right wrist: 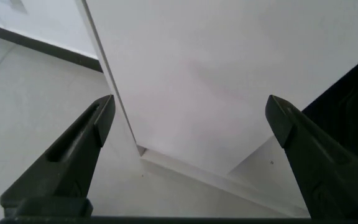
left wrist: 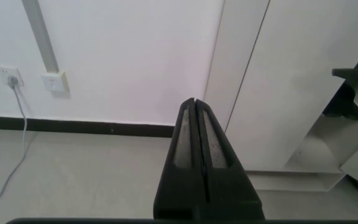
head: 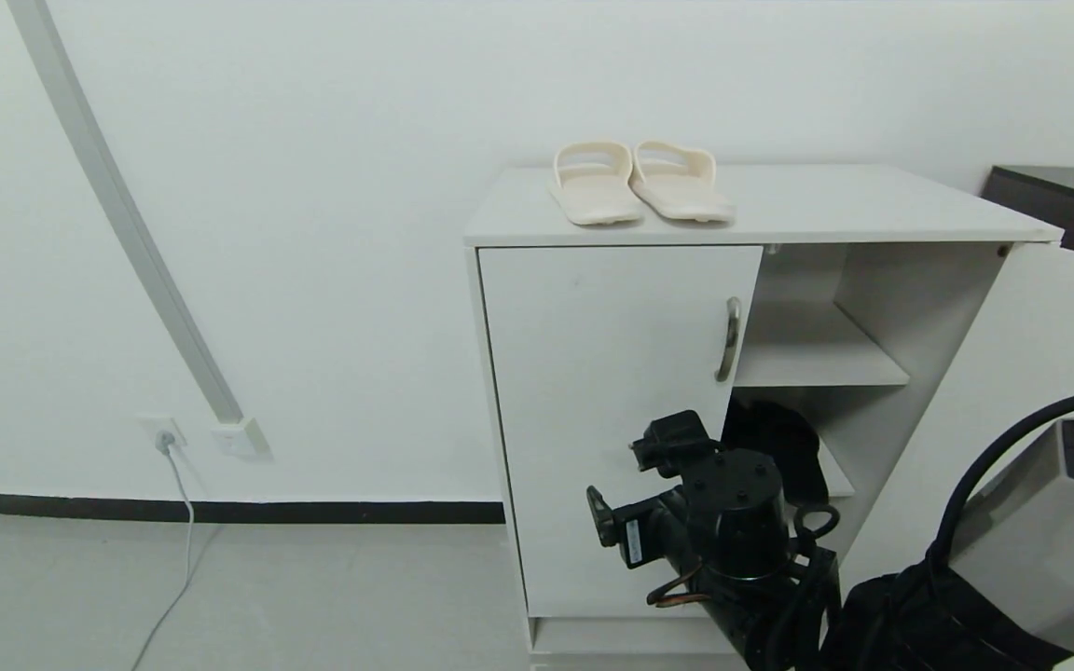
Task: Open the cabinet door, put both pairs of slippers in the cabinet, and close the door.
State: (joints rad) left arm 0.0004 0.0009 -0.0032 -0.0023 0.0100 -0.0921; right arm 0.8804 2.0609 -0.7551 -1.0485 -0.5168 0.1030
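Against a white wall (head: 313, 186), on grey floor (head: 313, 596), the cabinet (head: 873, 205) is standing with its right door (head: 1040, 354) hanging open and its left door (head: 612, 419) shut. Beige slippers (head: 593, 191) are sitting on top. The right gripper (right wrist: 188, 109) is hovering before the left door, fingers wide. The left gripper (left wrist: 194, 102) is pressing its fingers together, empty.

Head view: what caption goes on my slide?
Cream slippers sit atop a cabinet with one door open.

Bare room: white wall (head: 313, 233), socket (head: 162, 435), shoe cabinet (head: 593, 373).
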